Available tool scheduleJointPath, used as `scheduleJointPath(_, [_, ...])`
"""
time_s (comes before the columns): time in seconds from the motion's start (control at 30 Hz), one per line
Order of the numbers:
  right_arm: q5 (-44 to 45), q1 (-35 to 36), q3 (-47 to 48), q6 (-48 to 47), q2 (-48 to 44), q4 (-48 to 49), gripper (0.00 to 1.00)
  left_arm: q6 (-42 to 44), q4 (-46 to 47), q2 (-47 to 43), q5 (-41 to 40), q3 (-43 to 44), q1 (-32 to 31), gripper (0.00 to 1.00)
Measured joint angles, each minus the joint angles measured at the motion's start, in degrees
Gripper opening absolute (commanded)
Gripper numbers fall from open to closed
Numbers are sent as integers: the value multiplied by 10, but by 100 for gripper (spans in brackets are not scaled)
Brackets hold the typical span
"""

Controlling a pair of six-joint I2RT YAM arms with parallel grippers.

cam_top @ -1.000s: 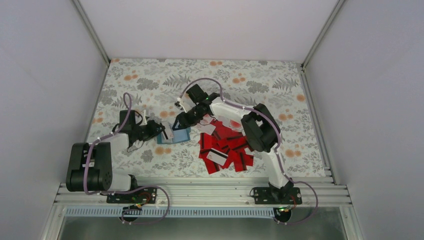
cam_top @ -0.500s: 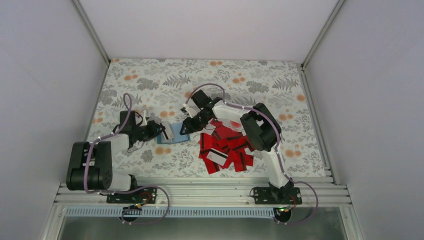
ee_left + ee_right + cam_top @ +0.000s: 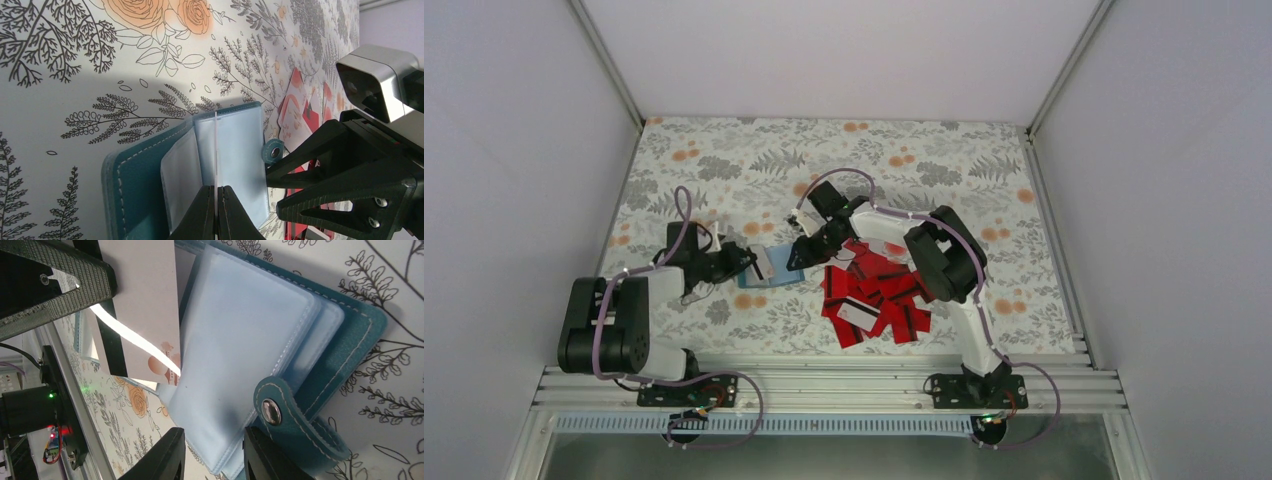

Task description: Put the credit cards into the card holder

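The teal card holder (image 3: 786, 272) lies open on the floral cloth between the two grippers, clear pockets (image 3: 240, 340) up and snap tab (image 3: 280, 415) loose. My left gripper (image 3: 216, 195) is shut on a white-faced credit card (image 3: 145, 315) that stands edge-on (image 3: 215, 150), its far edge against the pockets of the card holder (image 3: 135, 180). My right gripper (image 3: 212, 455) is open, its fingers on either side of the pockets' near corner, beside the tab. More red credit cards (image 3: 879, 295) lie heaped to the right.
The right arm's elbow (image 3: 944, 255) hangs over the card pile. White walls close in the cloth on three sides, and a metal rail (image 3: 824, 385) runs along the near edge.
My right gripper has shifted a little to the right and down onto the holder's right edge. The left gripper has nudged its card right, toward the pockets.
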Motion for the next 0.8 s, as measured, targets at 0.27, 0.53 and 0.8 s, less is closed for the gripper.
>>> scheduleJointPath(0.27, [0,0,0,-2,0,0,31,9,2,21,3,0,-1,2])
scheduleJointPath(0.53, [0,0,0,-7,0,0,30,22,-7,24,6,5,-2,2])
scheduleJointPath(0.8, [-1,0,-3,-14,0,0,30,38,-17,35,10,17,-3,2])
